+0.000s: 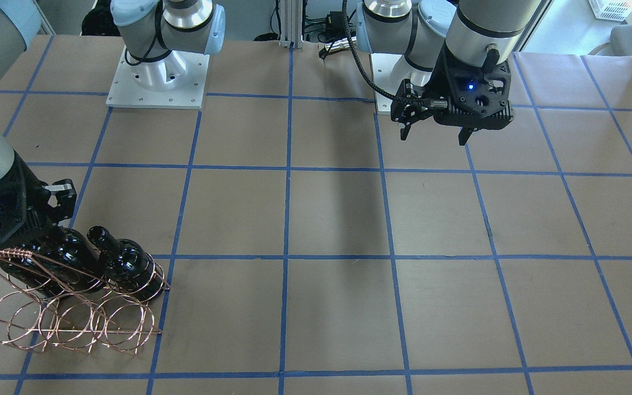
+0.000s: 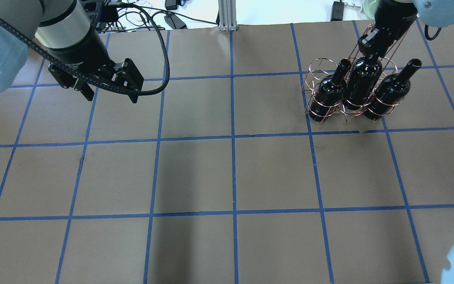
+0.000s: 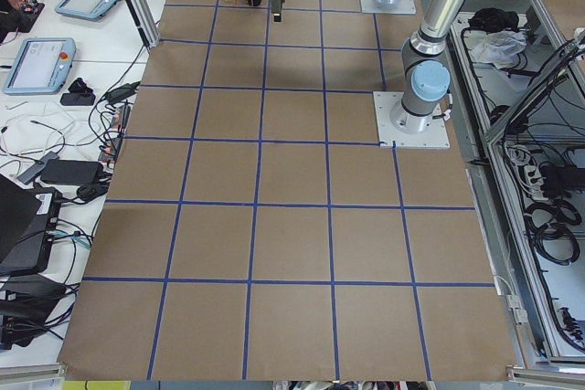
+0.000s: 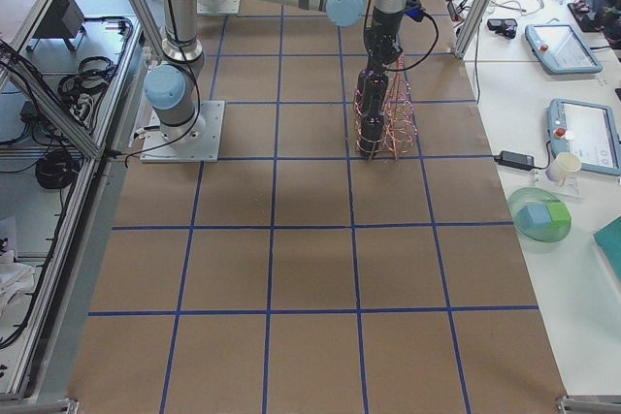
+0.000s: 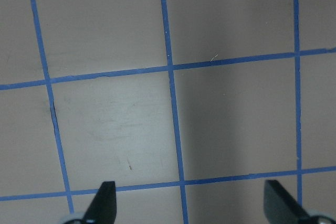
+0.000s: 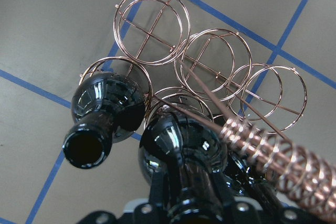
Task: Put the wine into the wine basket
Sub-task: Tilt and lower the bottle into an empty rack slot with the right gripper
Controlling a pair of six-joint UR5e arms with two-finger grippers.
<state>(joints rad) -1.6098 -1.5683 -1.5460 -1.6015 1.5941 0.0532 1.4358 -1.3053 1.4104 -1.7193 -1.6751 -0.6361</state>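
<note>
The copper wire wine basket (image 2: 317, 68) stands at the far right of the table, and also shows in the front view (image 1: 69, 323) and the right wrist view (image 6: 152, 24). Three dark glass wine bottles stand in its rings nearer the robot: a left one (image 2: 327, 94), a middle one (image 2: 363, 83) and a right one (image 2: 388, 92). My right gripper (image 2: 370, 50) is shut on the middle bottle's neck, as the right wrist view (image 6: 186, 203) shows. My left gripper (image 2: 110, 92) hangs open and empty above the table's far left, with its fingertips (image 5: 107, 195) wide apart.
The basket's far row of rings (image 6: 212, 59) holds nothing. Its coiled wire handle (image 6: 273, 161) runs close beside my right gripper. The table is brown paper with a blue tape grid (image 2: 233, 138). The arm bases (image 1: 157, 77) sit at the robot's edge.
</note>
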